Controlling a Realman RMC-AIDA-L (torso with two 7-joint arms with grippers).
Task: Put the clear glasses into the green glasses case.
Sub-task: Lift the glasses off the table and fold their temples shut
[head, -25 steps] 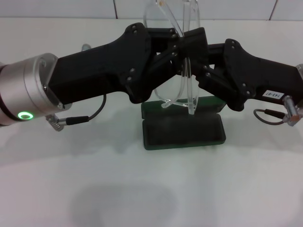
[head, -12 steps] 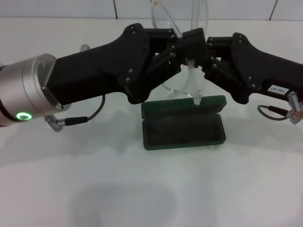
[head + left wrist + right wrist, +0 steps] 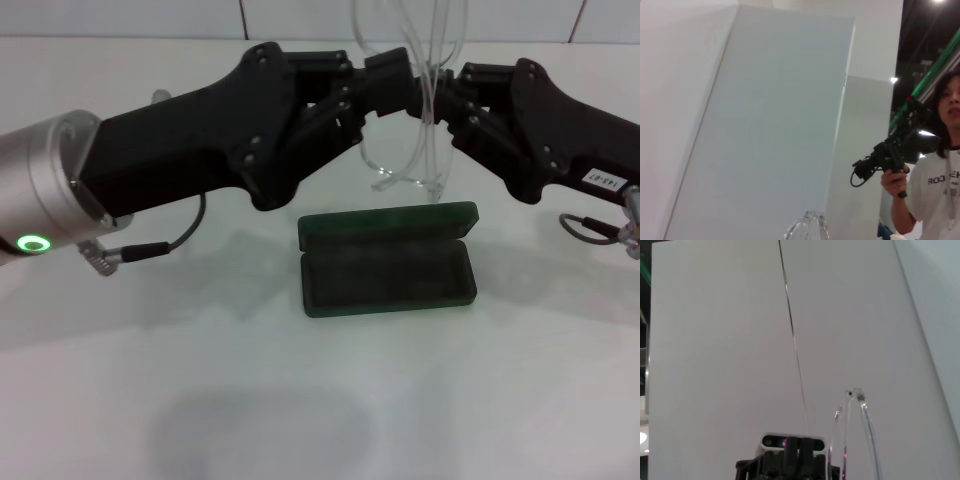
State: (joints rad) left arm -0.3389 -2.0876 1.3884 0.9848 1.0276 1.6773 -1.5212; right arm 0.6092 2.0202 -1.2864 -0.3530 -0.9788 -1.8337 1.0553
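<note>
Clear glasses [image 3: 415,95] held aloft, pinched between left tool [image 3: 400,80] and right tool [image 3: 445,95]. Green glasses case [image 3: 388,262] open on surface [image 3: 320,400], at 6 o'clock below them.

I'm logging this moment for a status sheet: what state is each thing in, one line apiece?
clear glasses: lifted off the table, held between both grippers above and behind the case, temple arms hanging down.
green glasses case: open, lid back, nothing inside, resting on the table.
left gripper: shut on the glasses.
right gripper: shut on the glasses.
</note>
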